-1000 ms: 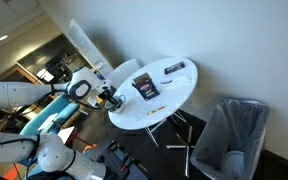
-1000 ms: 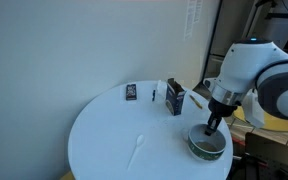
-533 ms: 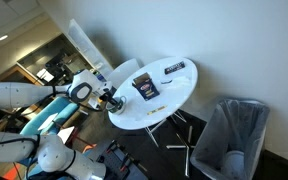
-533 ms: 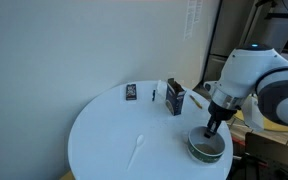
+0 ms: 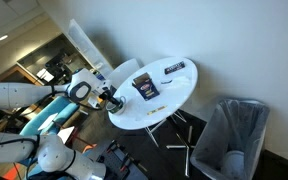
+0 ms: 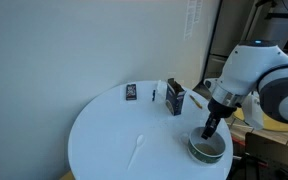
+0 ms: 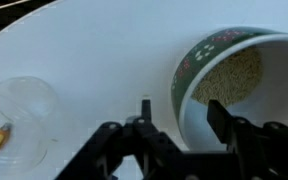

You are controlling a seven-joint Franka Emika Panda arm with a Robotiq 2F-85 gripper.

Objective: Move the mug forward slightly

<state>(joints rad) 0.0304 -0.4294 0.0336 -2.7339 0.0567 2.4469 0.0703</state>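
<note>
The mug (image 6: pixel 206 148) stands at the worktop (image 6: pixel 99 135) edge, green outside, with tan grains inside in the wrist view (image 7: pixel 234 75). The end effector (image 7: pixel 181 112) straddles its wall, released: one finger inside, the other outside with a gap showing. A clear cup (image 7: pixel 19 105) lies beside. Farther off are a spoon (image 6: pixel 138 150) and a dark box (image 6: pixel 175 98).

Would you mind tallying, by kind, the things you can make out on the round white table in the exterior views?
Mug: 1
Box: 1
White spoon: 1
Small dark items: 2, too small to identify
Clear cup: 1
Yellow stick: 1
Total: 7
</note>
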